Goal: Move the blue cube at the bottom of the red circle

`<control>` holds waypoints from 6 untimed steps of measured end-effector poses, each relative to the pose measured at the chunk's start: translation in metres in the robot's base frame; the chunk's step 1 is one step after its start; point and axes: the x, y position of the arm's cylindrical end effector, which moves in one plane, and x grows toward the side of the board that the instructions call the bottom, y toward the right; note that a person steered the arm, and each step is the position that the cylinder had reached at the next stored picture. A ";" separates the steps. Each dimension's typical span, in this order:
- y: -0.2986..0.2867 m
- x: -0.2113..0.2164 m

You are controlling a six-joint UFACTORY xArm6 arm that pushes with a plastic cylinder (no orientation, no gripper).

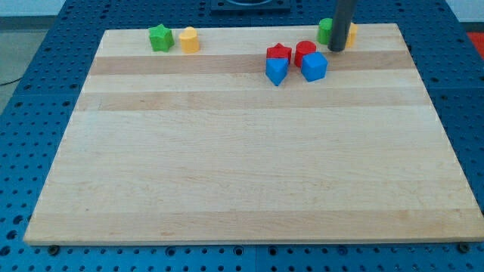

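Blue cube [314,66]: it sat near the table's top edge, right of centre, touching the lower right side of the red circle.
Red circle [305,52]: a round red block just above and slightly left of the blue cube, close to the top edge.
Red star [278,53]: it lay just left of the red circle, the two touching or nearly so.
Second blue block [277,70]: a pointed blue piece directly below the red star, just left of the blue cube with a small gap between them.
Tool: the arm carried no grasping part, only a dark rod, so nothing was clenched or held; the tip [336,48] stood near the top right corner, just right of and above the blue cube, apart from it.
Green block [324,31]: partly hidden behind the rod at the top edge; shape unclear.
Yellow block behind rod [352,32]: only a sliver showed right of the rod.
Green star [160,38]: near the top left corner.
Yellow block [189,39]: just right of the green star.
Table [242,166]: pale wooden board, the blocks all along its top edge.
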 end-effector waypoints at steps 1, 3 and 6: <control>0.001 0.017; -0.022 0.030; -0.024 0.050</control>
